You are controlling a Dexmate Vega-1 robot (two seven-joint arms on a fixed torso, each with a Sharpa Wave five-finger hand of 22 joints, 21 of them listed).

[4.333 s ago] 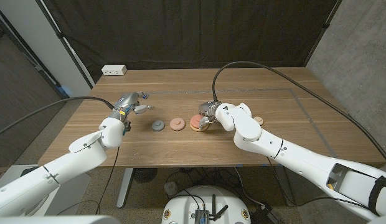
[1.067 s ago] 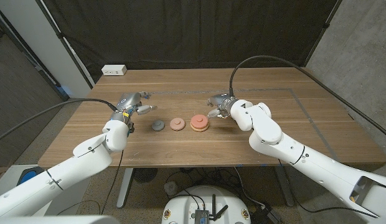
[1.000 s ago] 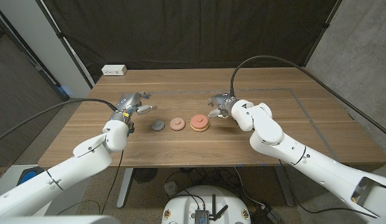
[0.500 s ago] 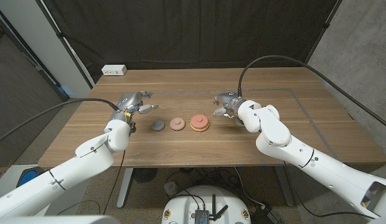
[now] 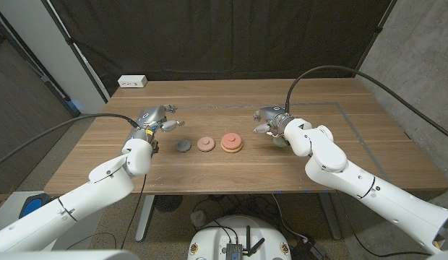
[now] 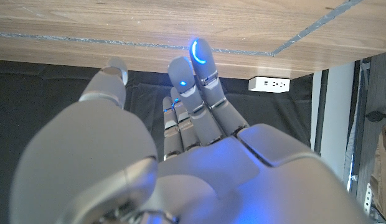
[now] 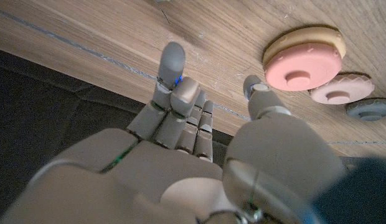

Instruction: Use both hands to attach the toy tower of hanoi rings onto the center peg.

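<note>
Wood-grain table (image 5: pixel 209 170), 5 round discs — matte

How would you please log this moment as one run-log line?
left hand: open, beside grey ring | right hand: open, right of stack | red ring: on tan ring | pink ring: loose

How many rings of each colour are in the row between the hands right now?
Grey ring: 1
Pale pink ring: 1
Coral ring: 1, sitting on the tan one
Tan ring: 1
Total: 4
</note>
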